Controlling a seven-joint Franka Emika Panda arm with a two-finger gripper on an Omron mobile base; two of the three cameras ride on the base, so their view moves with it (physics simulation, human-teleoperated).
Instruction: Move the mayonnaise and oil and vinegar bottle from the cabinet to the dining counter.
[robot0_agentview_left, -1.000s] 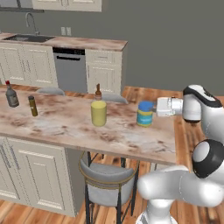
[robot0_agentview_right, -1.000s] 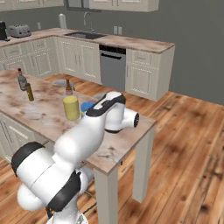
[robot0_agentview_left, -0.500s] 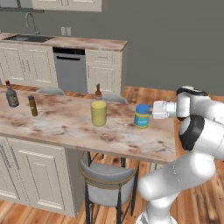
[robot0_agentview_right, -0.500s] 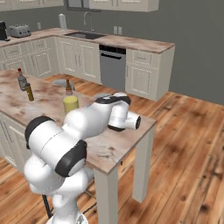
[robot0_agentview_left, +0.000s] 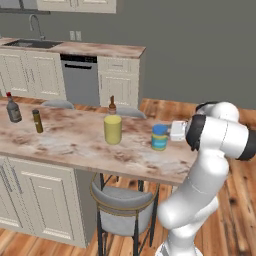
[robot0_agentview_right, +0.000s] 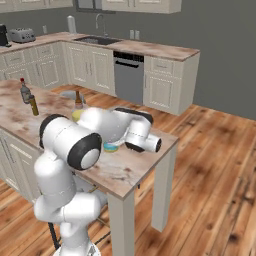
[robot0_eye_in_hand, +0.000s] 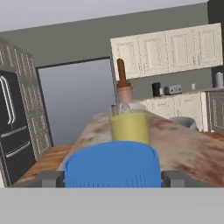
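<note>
Two task items are in view: the mayonnaise (robot0_agentview_left: 159, 137), held in the gripper above the dining counter, a short jar with a blue lid and yellow and light-blue label bands, and the oil and vinegar bottle (robot0_agentview_left: 113, 125), upright on the counter, yellow-olive with a brown stopper, to the jar's left and clearly apart from it in the left base view. No writing can be read on either label. Left base view: the gripper (robot0_agentview_left: 176, 131) sits just beside the jar's right side at lid height, holding the jar. Further along the counter, a small dark red-capped bottle (robot0_agentview_left: 13, 108) and a thin brownish bottle (robot0_agentview_left: 37, 121) stand well apart from the task items, and a grey stool (robot0_agentview_left: 123, 200) is tucked beneath the counter edge. Right base view: the arm's white body covers most of the jar, leaving a sliver of blue (robot0_agentview_right: 110, 147) at the counter top; a toaster (robot0_agentview_right: 21, 35) rests on the back worktop. Hand view: the blue lid (robot0_eye_in_hand: 111, 168) lies between the two grey finger tips (robot0_eye_in_hand: 51, 178), which stand wide at either side, with the yellow bottle directly beyond it and a black refrigerator (robot0_eye_in_hand: 13, 127) at far left. The pads hold the jar.
</note>
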